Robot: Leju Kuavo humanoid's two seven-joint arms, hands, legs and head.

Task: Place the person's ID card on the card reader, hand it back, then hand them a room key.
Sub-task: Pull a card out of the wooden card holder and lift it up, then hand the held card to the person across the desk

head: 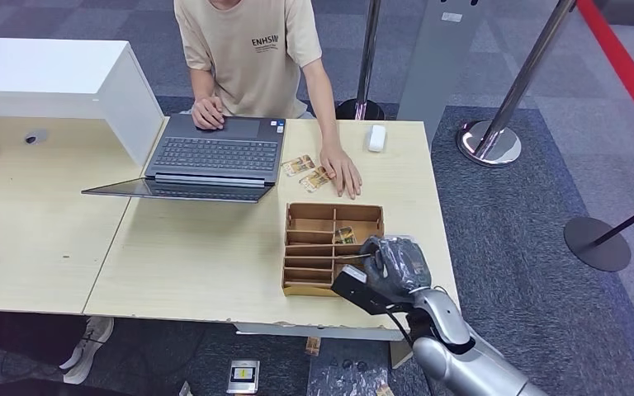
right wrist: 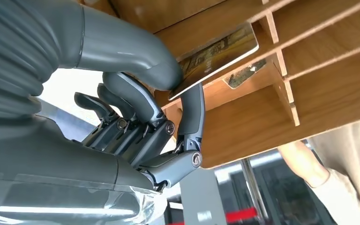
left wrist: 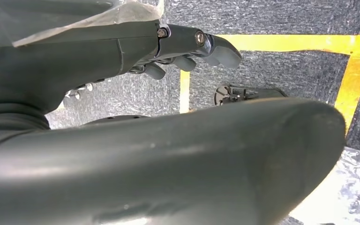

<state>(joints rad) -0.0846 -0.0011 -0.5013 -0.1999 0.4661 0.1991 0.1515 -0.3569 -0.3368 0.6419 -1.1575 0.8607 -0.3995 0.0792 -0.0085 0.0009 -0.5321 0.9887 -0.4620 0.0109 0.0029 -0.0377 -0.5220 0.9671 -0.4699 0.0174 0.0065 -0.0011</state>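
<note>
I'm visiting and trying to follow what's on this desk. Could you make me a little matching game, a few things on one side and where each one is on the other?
Things:
1. laptop
2. wooden organiser box
3. right hand
4. white device

Places:
A. at the table's far edge, beside the person's arm
B. pinching a card at the box
C. open in front of the person
D. on the table's near edge

Pairs: 1-C, 2-D, 3-B, 4-A

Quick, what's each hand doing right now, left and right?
Left hand: holds nothing, open over the floor.
Right hand: pinches a card at the wooden organizer.
</note>
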